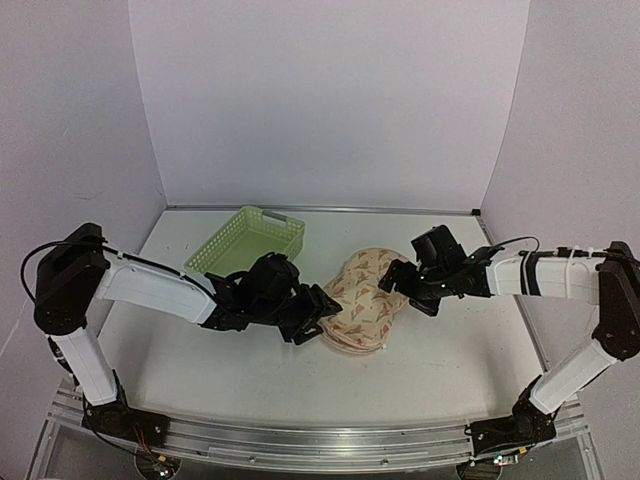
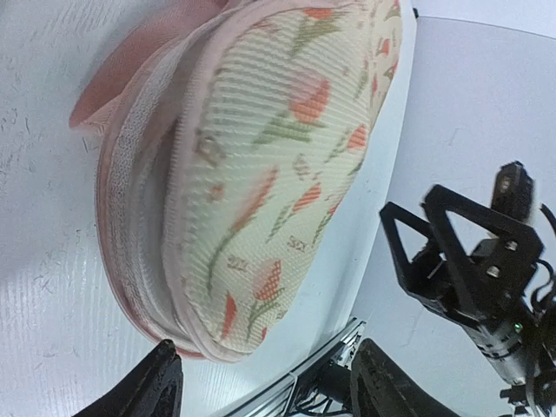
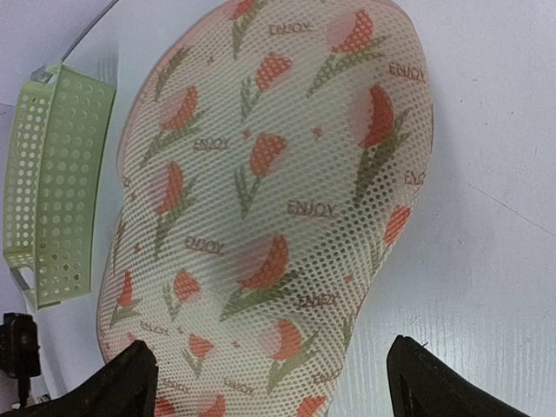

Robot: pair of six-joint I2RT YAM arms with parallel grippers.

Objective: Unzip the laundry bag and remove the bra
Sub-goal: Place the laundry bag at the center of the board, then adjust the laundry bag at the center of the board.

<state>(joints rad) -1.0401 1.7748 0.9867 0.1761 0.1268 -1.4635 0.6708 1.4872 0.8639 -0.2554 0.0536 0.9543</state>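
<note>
The laundry bag [image 1: 365, 298], a beige mesh pouch with red tulip and green leaf prints and pink trim, lies flat mid-table. My left gripper [image 1: 308, 322] is open at its near-left edge. In the left wrist view the bag [image 2: 269, 165] takes up the upper middle, with its side seam band [image 2: 130, 200] showing, and the open gripper [image 2: 271, 387] is empty just short of its end. My right gripper [image 1: 402, 282] is open at the bag's far-right end. In the right wrist view it [image 3: 278, 387] straddles the bag [image 3: 269, 191]. The bra is hidden.
A light green slotted basket [image 1: 247, 240] stands behind the left arm, just left of the bag, and also shows in the right wrist view [image 3: 54, 182]. The right arm's gripper shows in the left wrist view [image 2: 469, 261]. White walls enclose the table on three sides.
</note>
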